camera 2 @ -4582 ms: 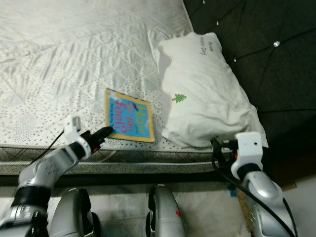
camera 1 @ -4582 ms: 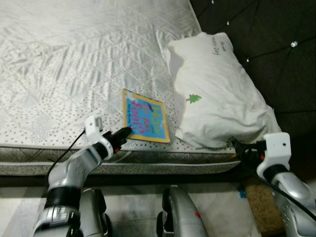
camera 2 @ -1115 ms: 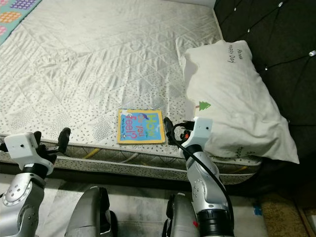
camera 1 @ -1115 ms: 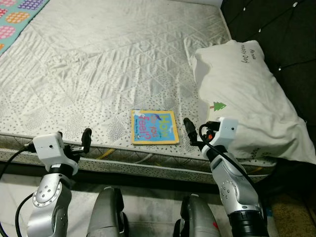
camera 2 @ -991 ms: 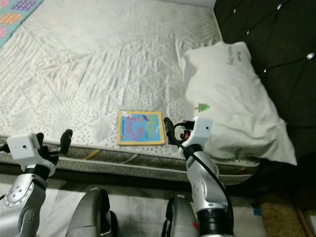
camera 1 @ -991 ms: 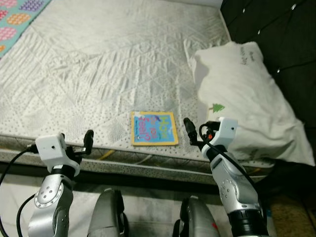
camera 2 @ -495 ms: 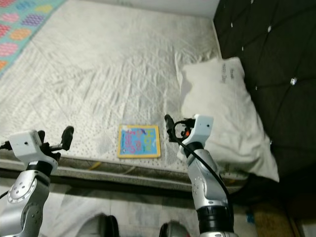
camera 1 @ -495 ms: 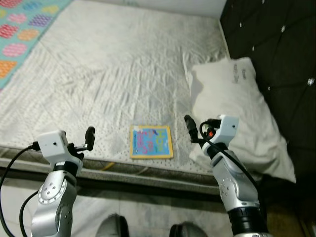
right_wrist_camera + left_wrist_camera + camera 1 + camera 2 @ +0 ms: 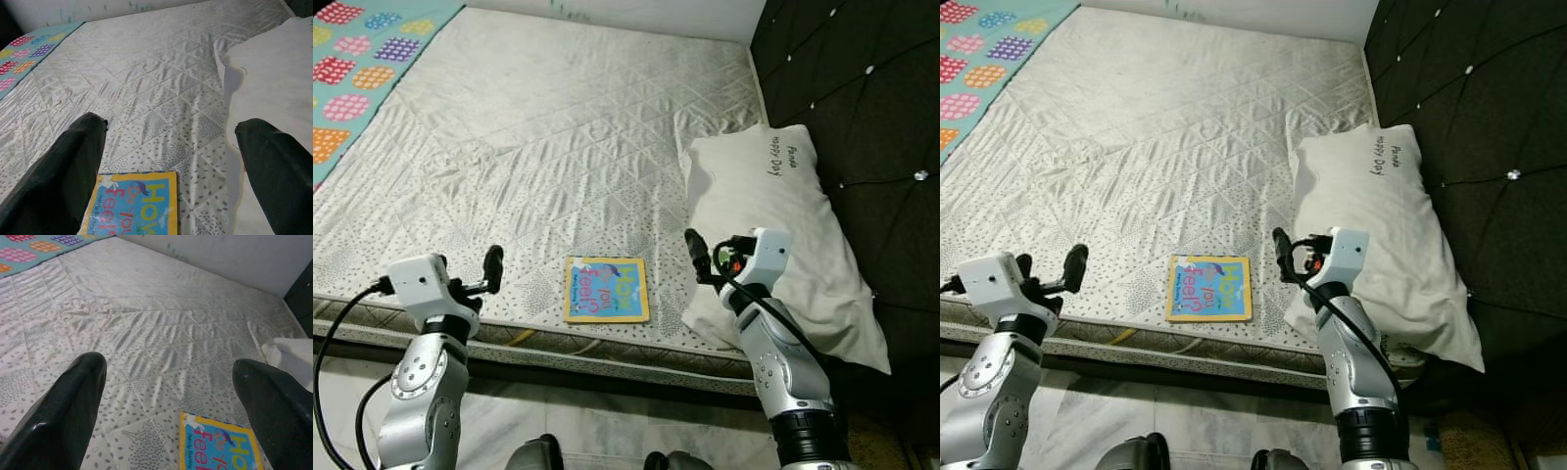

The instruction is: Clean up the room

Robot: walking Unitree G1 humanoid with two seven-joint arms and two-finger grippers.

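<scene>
a book (image 9: 606, 302) with a yellow border lay flat on the mattress (image 9: 558, 127) close to its near edge, just beside the near end of a white pillow (image 9: 783, 235) that rested along the dark headboard (image 9: 862, 88). the left gripper (image 9: 168, 382) hovered over the near edge, apart from the book, fingers spread wide and empty. the right gripper (image 9: 171, 142) hung between book and pillow, likewise wide open and holding nothing.
</scene>
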